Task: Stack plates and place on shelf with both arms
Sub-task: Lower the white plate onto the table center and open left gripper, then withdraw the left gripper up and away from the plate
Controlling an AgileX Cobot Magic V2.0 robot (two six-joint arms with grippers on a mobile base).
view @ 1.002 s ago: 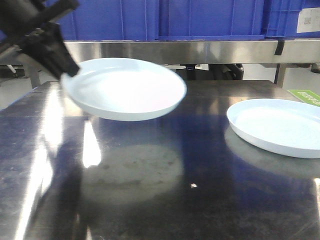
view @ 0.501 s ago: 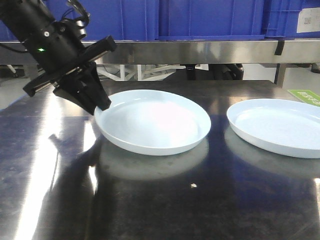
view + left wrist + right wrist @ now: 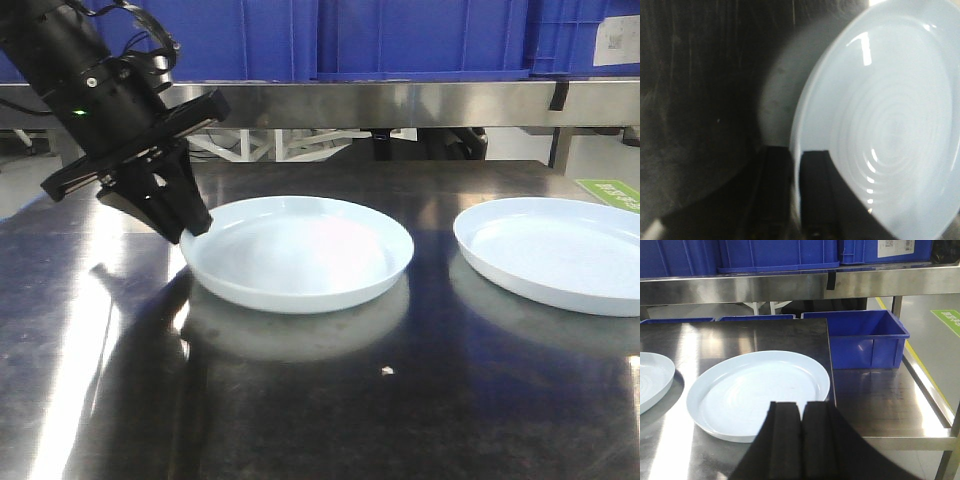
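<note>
Under blue crates point(image 3: 400, 35), on a dark steel table point(image 3: 300, 420), the left gripper point(image 3: 192, 226) was letting go of one plate point(image 3: 300, 255) at its rim, low at mid-table. The second plate point(image 3: 560, 255) lay well apart, the right gripper point(image 3: 801, 407) closed and empty near it. A rim-only pinch risked the plate tipping or slipping.

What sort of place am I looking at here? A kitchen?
Likely a workshop or storeroom rather than a kitchen: a steel worktable, and blue plastic crates lined up on a metal shelf.

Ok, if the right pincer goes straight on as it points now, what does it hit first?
Probably the metal shelf or blue crates behind the right plate; depth is unclear.
</note>
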